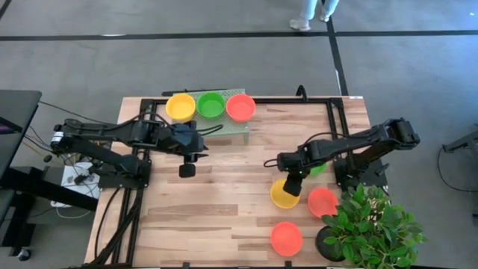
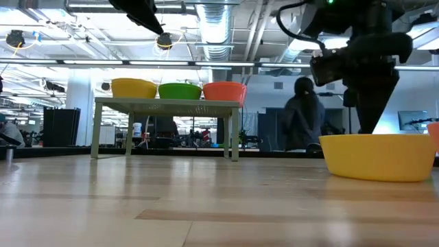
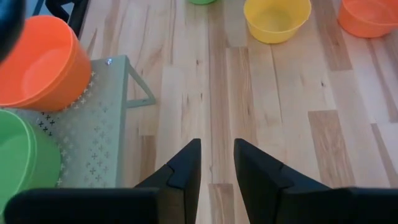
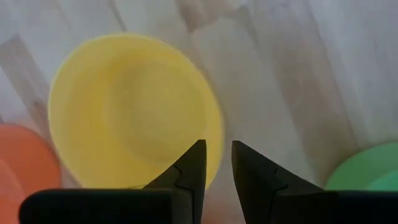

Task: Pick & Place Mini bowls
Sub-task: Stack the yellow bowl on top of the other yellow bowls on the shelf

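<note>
While my left gripper waits empty and slightly parted beside the rack, my right gripper, fingers narrowly apart and holding nothing, hangs directly over the far rim of the yellow bowl on the table, nearer than the left.

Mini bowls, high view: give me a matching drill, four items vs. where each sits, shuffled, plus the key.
Items:
1. green bowl
2. yellow bowl
3. plant pot
4. left gripper

Places:
A. under the right gripper
B. table's near right corner
C. middle of the small raised stand
D. over bare wood beside the stand

Pairs: 1-C, 2-A, 3-B, 4-D
</note>
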### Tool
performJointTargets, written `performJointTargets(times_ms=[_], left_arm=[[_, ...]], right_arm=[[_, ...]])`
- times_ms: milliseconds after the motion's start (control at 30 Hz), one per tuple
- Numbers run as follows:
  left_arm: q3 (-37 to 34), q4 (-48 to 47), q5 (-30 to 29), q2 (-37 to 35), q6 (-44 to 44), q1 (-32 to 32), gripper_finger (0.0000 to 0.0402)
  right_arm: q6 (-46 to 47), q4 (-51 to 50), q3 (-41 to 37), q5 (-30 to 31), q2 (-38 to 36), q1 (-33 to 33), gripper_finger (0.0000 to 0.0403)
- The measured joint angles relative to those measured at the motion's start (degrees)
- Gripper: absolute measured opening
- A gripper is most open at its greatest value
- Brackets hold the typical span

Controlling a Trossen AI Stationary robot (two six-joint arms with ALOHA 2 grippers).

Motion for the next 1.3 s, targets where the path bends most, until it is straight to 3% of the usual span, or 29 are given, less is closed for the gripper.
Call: performJointTargets(times_ms=[733,1033,1200,1300], left_arm=[[0.0,0.8,0.0,0.0,0.0,0.0,0.0097],[0.0,3.2,1.5,0.1,0.0,-1.5,0.0097],[-4.3,14.7,10.2,0.8,0.6,-5.0,0.0097],[-7.6,21.9,11.2,1.7,4.3,-8.3,0.0097]], right_arm=[[-3.7,2.3,0.0,0.1,9.0,-0.6,0.007],[-6.3,3.8,1.6,0.0,8.4,-0.9,0.0007],[-2.1,3.5,8.5,0.0,8.4,-1.1,0.0013],[-3.6,0.8,14.7,0.0,9.0,-1.7,0.0007]])
